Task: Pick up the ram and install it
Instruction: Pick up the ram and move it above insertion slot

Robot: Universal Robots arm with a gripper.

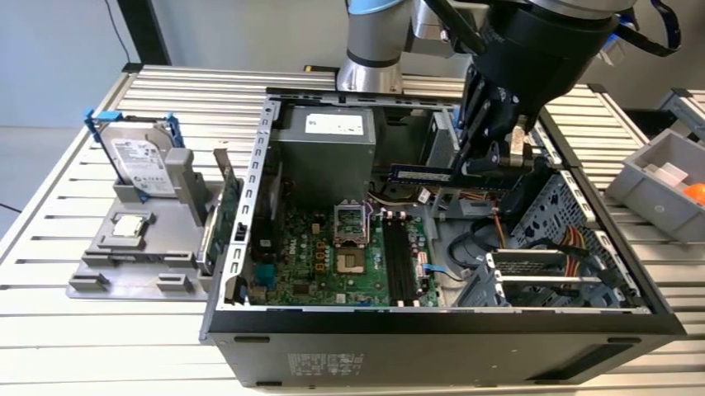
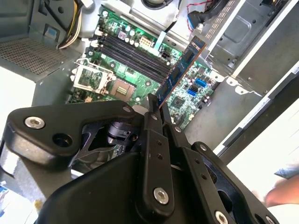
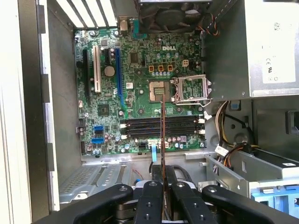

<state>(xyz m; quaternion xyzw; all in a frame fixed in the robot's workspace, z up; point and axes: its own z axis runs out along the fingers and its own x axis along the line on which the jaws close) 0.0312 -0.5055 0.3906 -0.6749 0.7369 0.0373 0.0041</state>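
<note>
Slatted metal forms the bench (image 1: 44, 214), on which an open computer case (image 1: 441, 326) is laid on its side. A grey holder with a hard drive (image 1: 144, 161) is set at the exterior view's left. The arm (image 1: 540, 49) is reached in over the case from the far side.

Inside the case the motherboard (image 3: 140, 93) is exposed, with the power supply (image 1: 325, 153) at its far end. The open processor socket (image 3: 158, 89) and the dark memory slots (image 3: 140, 125) lie side by side on the board.

The ram (image 1: 418, 173) is seen clamped between the jaws near its middle. One free end is stretched out toward the exterior view's left. It is held in the air above the case, well apart from the board and seated in nothing. In the second wrist view the ram (image 2: 180, 72) is shown reaching out from the jaws over the board. In the first wrist view the ram (image 3: 162, 135) is presented edge-on, crossing the line of the slots.

The pick-up is judged complete and the carry toward the slots is in hand. Seating is judged to call for the stick to be turned parallel to a slot, since it appears to lie across them. Its contact edge must be centred over the slot and pressed in squarely. Whether the slot latches are open cannot be told.
</note>
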